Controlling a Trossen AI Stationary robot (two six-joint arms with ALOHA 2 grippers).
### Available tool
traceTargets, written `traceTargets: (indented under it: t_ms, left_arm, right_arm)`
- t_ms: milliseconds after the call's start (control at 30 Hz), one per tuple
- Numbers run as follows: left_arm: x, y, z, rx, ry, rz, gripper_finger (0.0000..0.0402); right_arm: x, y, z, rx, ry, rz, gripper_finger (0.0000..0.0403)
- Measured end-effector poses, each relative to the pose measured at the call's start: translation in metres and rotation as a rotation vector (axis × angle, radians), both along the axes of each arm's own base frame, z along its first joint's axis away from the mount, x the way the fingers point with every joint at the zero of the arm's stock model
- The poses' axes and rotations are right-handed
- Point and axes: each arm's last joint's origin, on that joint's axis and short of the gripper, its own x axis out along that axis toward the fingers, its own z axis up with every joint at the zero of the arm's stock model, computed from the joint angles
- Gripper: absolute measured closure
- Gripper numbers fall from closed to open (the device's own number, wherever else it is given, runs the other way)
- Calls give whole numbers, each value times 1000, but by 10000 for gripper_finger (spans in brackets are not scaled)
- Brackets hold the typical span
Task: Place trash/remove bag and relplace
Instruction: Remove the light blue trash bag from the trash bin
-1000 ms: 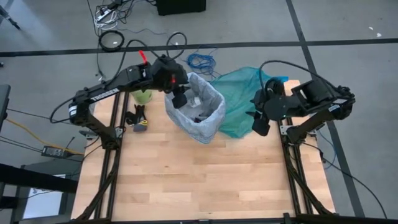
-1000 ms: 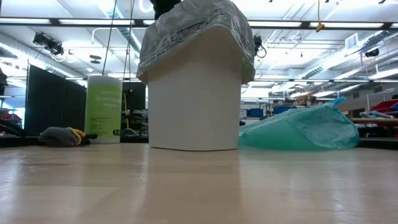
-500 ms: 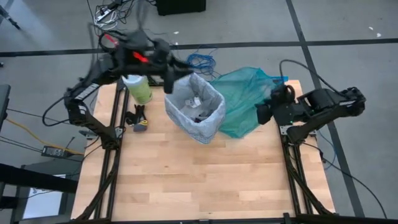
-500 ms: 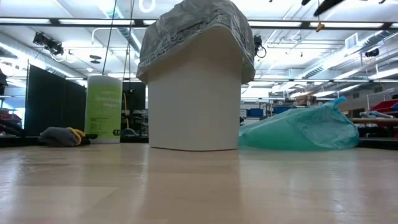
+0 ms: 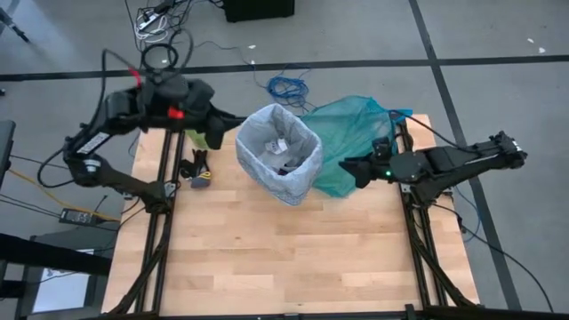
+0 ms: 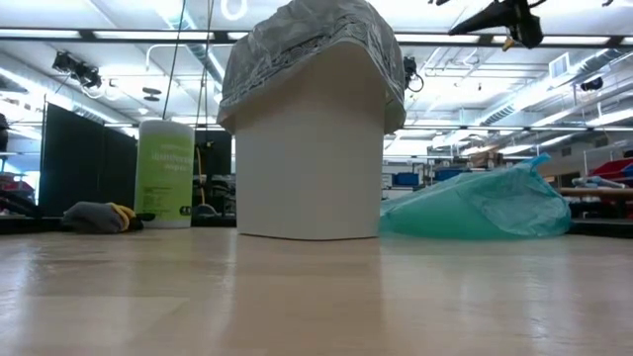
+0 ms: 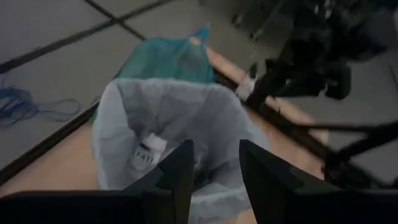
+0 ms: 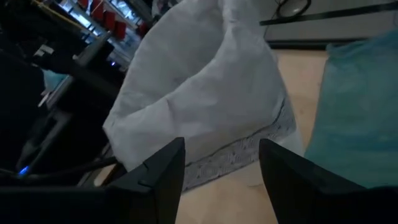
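A white bin (image 6: 312, 158) stands on the table's far half, lined with the pale grey-white bag (image 5: 278, 164), whose rim folds over the bin's edge (image 6: 307, 44). Trash (image 5: 283, 158) lies inside, including a white scrap (image 7: 149, 152) and dark bits. My left gripper (image 7: 214, 180) is open, raised on the far-left side of the bin (image 5: 233, 120). My right gripper (image 8: 221, 180) is open, to the right of the bin (image 5: 348, 167) and above the teal bag, pointing at the liner (image 8: 199, 93). It shows high up in the low view (image 6: 495, 18).
A teal-green translucent bag (image 5: 356, 138) lies right of the bin, reaching the table's far right corner (image 6: 480, 208). A green canister (image 6: 165, 173) and a dark-and-yellow object (image 5: 197, 171) sit left of the bin. The near half of the table (image 5: 284, 258) is bare wood.
My left gripper has risen out of the bin's mouth and pulled back toward the table's far left. My right arm has stretched out; its gripper has tipped from pointing down to pointing level at the bin and moved slightly left toward it. The bin and both bags have stayed put.
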Motion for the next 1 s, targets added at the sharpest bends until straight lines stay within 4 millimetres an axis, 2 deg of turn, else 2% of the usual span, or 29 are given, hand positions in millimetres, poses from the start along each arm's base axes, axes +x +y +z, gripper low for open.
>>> traceTargets:
  t_ms: [100,267,367,533,733,1000]
  left_arm:
    - [-6,-4,-27,-46,-107,24,265]
    - [-15,-7,-96,-150,-252,70,265]
    - [-29,-10,-129,-217,-366,108,265]
    - [-47,-13,-183,-296,-416,181,265]
    - [-68,-16,-224,-363,-492,303,265]
    - [-73,-16,-274,-512,-648,358,265]
  right_arm:
    - [1,-4,2,0,-23,-21,209]
    - [4,-9,9,18,-96,-52,204]
    - [5,-13,11,23,-125,-74,205]
    - [5,-21,12,47,-143,-130,210]
    - [9,-30,9,74,-148,-191,211]
    - [18,-38,5,98,-144,-238,211]
